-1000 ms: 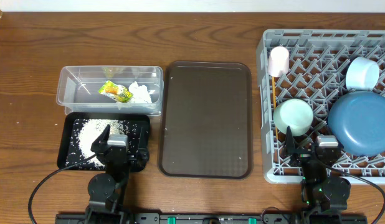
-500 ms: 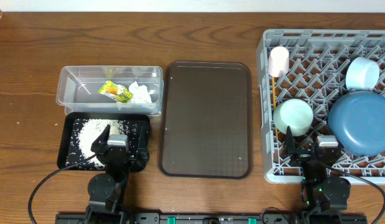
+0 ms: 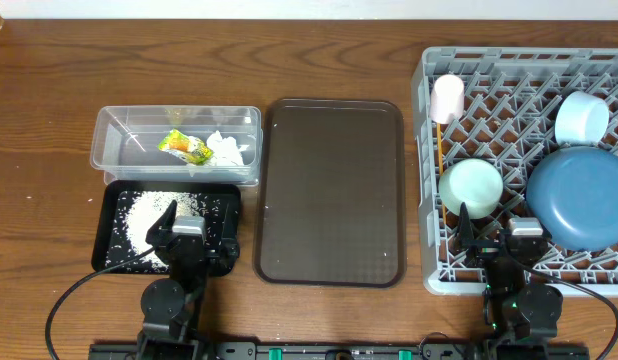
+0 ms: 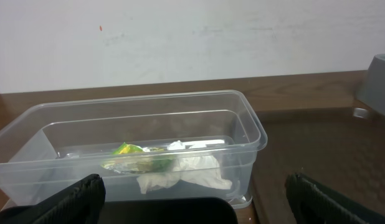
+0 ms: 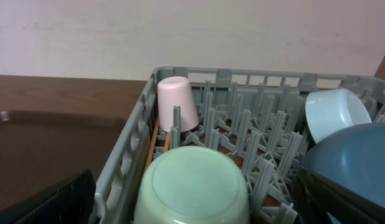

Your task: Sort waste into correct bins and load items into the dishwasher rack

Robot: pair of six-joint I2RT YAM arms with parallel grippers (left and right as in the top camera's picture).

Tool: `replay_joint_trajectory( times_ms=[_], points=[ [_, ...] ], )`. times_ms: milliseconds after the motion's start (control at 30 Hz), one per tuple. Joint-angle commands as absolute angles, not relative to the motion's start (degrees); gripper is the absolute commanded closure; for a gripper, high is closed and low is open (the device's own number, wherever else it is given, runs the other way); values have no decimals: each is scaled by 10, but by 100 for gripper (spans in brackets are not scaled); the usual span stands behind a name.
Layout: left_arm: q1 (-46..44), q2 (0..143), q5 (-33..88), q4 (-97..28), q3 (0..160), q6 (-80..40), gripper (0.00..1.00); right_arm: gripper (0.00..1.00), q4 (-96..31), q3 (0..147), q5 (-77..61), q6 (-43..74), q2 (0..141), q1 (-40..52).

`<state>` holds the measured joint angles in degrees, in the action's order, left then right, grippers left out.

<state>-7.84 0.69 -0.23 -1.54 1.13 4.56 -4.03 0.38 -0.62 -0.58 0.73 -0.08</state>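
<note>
The clear tub [image 3: 119,150] holds the yellow-green wrapper [image 3: 185,147] and the white tissue [image 3: 227,149]; both also show in the left wrist view, wrapper [image 4: 136,155] and tissue [image 4: 186,171]. The black tray [image 3: 225,200] holds loose rice [image 3: 139,212]. The grey rack [image 3: 519,56] holds the pink cup [image 3: 447,98], light blue bowl [image 3: 581,117], large upturned blue bowl [image 3: 579,195], upturned green bowl [image 3: 470,186] and chopsticks [image 3: 440,160] along its left wall. My left gripper [image 3: 194,237] is open and empty over the black tray's near edge. My right gripper [image 3: 497,238] is open and empty at the rack's front, in front of the green bowl [image 5: 195,186].
A large brown serving tray [image 3: 331,190] lies between the bins and the rack. A few rice grains lie on the wood left of the black tray. The rack's grid lies under my right gripper.
</note>
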Motion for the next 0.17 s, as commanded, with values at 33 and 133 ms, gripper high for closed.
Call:
replay_joint_trajectory(
  times_ms=[33, 133],
  points=[
    [-81, 7, -22, -41, 2, 53, 5, 1, -43, 3, -4, 2, 5, 8],
    [-81, 7, -22, -41, 2, 53, 5, 1, -43, 3, -4, 2, 5, 8]
  ],
)
